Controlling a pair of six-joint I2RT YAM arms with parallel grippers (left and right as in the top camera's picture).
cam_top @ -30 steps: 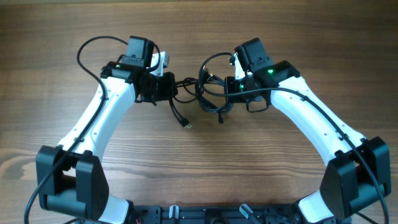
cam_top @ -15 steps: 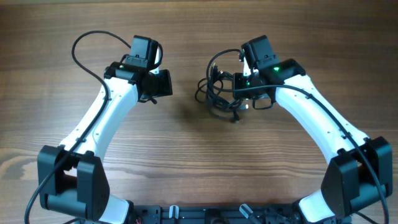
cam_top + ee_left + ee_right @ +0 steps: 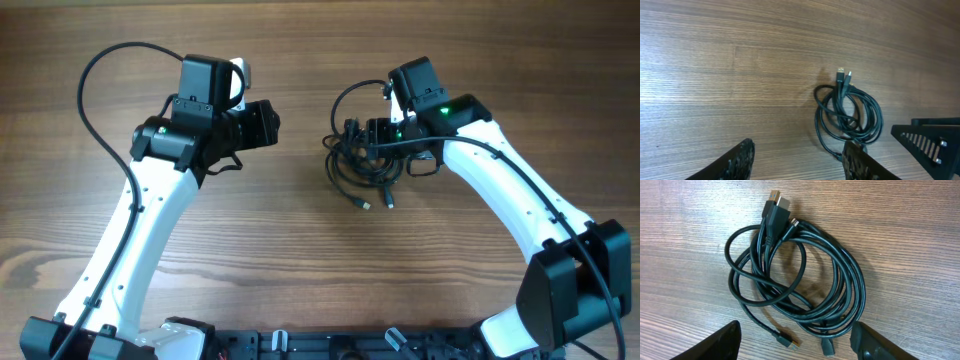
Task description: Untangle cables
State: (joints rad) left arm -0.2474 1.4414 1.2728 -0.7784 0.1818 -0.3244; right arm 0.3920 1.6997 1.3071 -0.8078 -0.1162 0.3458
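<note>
On the brown wood-grain table point(image 3: 300, 250), a little right of centre, the thin black flexible cables point(image 3: 795, 275) lie flat as one loose coil of several overlapping loops that cross one another. Two larger plugs point(image 3: 774, 201) stick out side by side from one end of the coil. A small gold-tipped plug point(image 3: 788, 341) lies just outside the loops at the opposite side.

The right gripper point(image 3: 795, 330) hangs directly over this coil with its two dark fingers spread wide to either side. They grasp nothing, and the cords rest on the wood beneath them.

The left gripper point(image 3: 799, 145) is well apart from the coil, on the left side of the table. Its fingers are likewise spread, with only bare wood between them. In its wrist view the coil sits ahead and to the right, beside the tip of the right finger.
</note>
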